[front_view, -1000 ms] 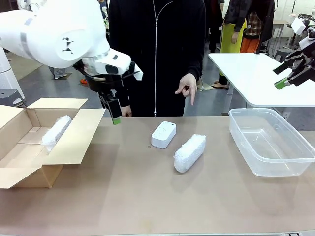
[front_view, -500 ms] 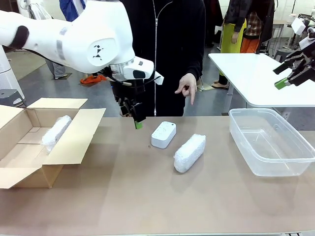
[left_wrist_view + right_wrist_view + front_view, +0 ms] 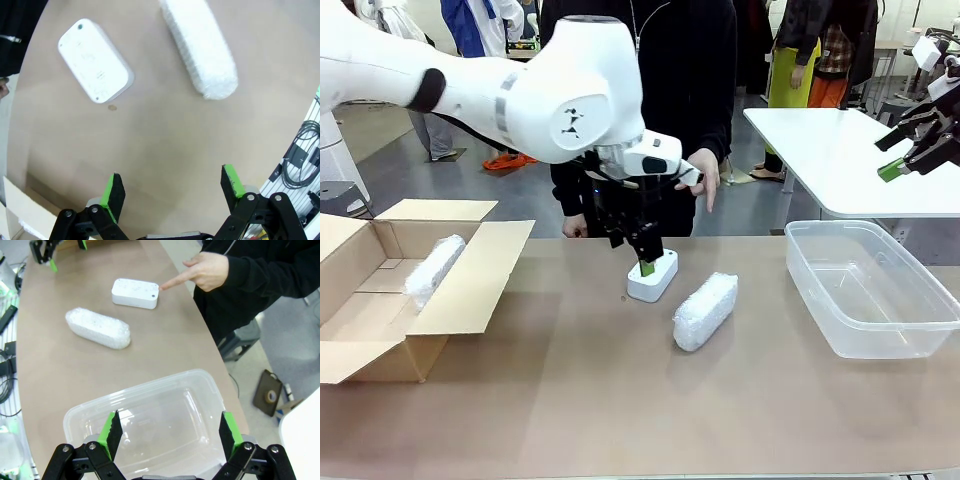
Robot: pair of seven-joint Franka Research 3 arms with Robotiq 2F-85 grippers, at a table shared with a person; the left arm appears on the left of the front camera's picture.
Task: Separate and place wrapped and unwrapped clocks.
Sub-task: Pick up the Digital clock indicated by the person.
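Observation:
The bare white clock (image 3: 655, 277) lies at the table's middle, and my left gripper (image 3: 645, 264) hangs open high above the table. Seen from the left wrist, the clock (image 3: 95, 60) is ahead of the open left gripper (image 3: 172, 186), not between the fingers. One bubble-wrapped clock (image 3: 705, 311) lies right of the bare one. Another wrapped clock (image 3: 433, 270) rests inside the cardboard box (image 3: 470, 290). My right gripper (image 3: 892, 152) is open, high at the far right. In the right wrist view the open right gripper (image 3: 167, 432) hovers over the bin (image 3: 150, 425).
A clear plastic bin (image 3: 870, 290) stands at the table's right. The person's hand (image 3: 700, 178) points down at the bare clock from the far side. A white side table (image 3: 840, 160) stands behind the bin.
My left arm has swung right from beside the cardboard box toward the bare clock. The right arm and the person's pointing hand have stayed in place.

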